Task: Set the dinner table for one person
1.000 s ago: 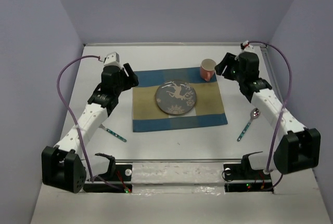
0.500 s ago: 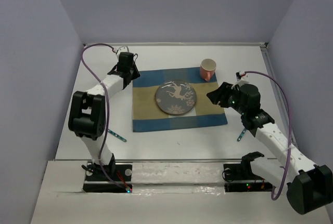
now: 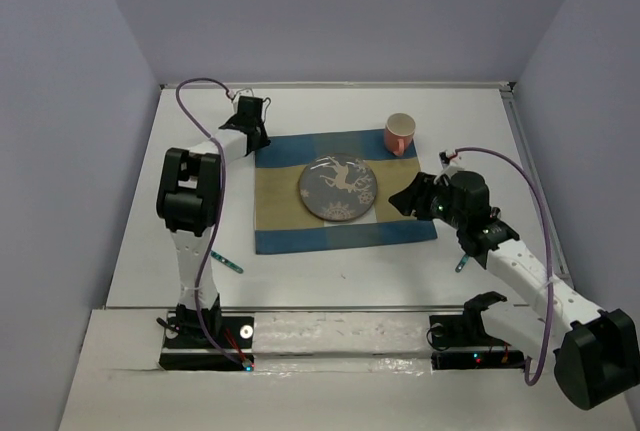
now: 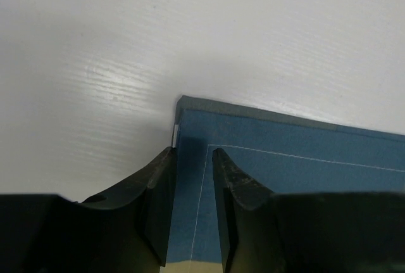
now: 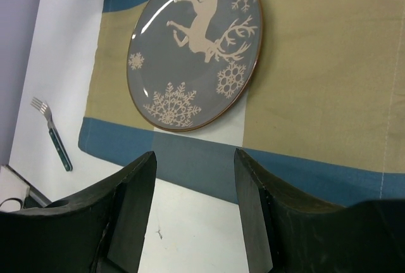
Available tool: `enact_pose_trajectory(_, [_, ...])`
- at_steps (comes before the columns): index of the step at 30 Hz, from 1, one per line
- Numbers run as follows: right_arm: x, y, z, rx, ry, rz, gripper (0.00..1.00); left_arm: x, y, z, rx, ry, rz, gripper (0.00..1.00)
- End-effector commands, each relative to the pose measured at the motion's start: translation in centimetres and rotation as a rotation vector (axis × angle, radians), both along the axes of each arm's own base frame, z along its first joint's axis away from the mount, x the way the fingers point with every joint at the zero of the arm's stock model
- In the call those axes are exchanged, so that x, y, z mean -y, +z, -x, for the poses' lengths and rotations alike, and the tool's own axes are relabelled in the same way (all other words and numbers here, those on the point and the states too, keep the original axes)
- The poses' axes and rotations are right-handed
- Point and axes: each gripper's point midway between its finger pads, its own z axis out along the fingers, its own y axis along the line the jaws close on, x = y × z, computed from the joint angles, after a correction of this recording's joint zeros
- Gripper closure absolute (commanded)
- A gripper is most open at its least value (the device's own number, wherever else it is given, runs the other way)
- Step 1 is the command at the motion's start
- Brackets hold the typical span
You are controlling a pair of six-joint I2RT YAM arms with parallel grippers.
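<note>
The white dinner table (image 3: 330,281) holds a blue, tan and white placemat (image 3: 345,229). On it lie a grey plate with a deer pattern (image 3: 339,189) and, at its far right corner, an orange mug (image 3: 399,134). My left gripper (image 3: 250,137) is at the mat's far left corner. In the left wrist view its fingers (image 4: 192,152) stand a narrow gap apart over the mat's blue edge (image 4: 285,159), holding nothing. My right gripper (image 3: 402,201) hangs open and empty over the mat's near right part, with the plate (image 5: 193,48) ahead of its fingers (image 5: 195,154).
A fork with a teal handle (image 3: 225,263) lies on the table left of the mat's near corner; it also shows in the right wrist view (image 5: 54,135). A teal spoon handle (image 3: 464,259) shows under my right arm. Purple walls stand close on three sides.
My left arm folded up and reached out to the mat's far left corner. My right gripper moved from beside the mug towards me and left, over the mat's near right part.
</note>
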Motion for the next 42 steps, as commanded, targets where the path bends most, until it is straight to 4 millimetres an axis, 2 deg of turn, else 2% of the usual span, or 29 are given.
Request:
enact_pose_trajectory(1, [-1.1, 2.5, -0.7, 0.082, 0.029, -0.036, 0.42, -0.9, 0.7, -1.4, 0.012, 0.014, -0.054, 0.64])
enact_pose_trajectory(4, [-0.9, 2.8, -1.0, 0.096, 0.017, -0.03, 0.42, -0.9, 0.0, -1.8, -0.005, 0.015, -0.063, 0.72])
enact_pose_trajectory(9, [-1.0, 3.4, -1.3, 0.102, 0.015, -0.028, 0.42, -1.1, -0.7, -2.5, -0.019, 0.03, -0.07, 0.74])
enact_pose_trajectory(12, [-1.0, 3.6, -1.4, 0.105, 0.013, -0.029, 0.42, -1.1, -1.4, -2.9, -0.044, 0.037, -0.077, 0.81])
enact_pose_trajectory(16, [-0.9, 4.0, -1.6, 0.117, 0.006, -0.025, 0.42, -1.2, -2.0, -3.6, -0.071, 0.048, -0.085, 1.0])
enact_pose_trajectory(21, [-0.2, 4.8, -2.2, 0.138, -0.03, 0.009, 0.42, -1.5, -2.3, -4.6, -0.079, 0.057, -0.082, 1.0])
enact_pose_trajectory(25, [-0.2, 5.5, -2.3, 0.154, -0.029, 0.011, 0.42, -1.7, -1.2, -4.7, -0.063, 0.055, -0.086, 1.0])
enact_pose_trajectory(27, [-0.2, 5.4, -2.4, 0.152, -0.031, 0.014, 0.42, -1.9, 0.5, -4.6, -0.025, 0.042, -0.09, 0.92])
enact_pose_trajectory(29, [-0.2, 5.4, -2.5, 0.151, -0.027, 0.016, 0.42, -1.8, 1.7, -4.9, 0.002, 0.005, -0.081, 0.72])
enact_pose_trajectory(30, [-0.3, 5.4, -2.5, 0.151, -0.026, 0.016, 0.42, -1.6, 2.2, -5.1, 0.008, -0.01, -0.074, 0.66])
enact_pose_trajectory(36, [-0.2, 5.3, -2.2, 0.151, -0.026, 0.011, 0.42, -2.6, 2.3, -3.5, -0.026, 0.003, -0.098, 0.61])
enact_pose_trajectory(40, [-0.2, 4.2, -2.1, 0.127, -0.021, 0.024, 0.42, -3.2, 2.8, -2.7, -0.013, 0.001, -0.12, 0.44])
enact_pose_trajectory(42, [-0.3, 3.9, -2.3, 0.122, -0.018, 0.026, 0.42, -3.5, 2.7, -2.4, -0.012, 0.006, -0.113, 0.43])
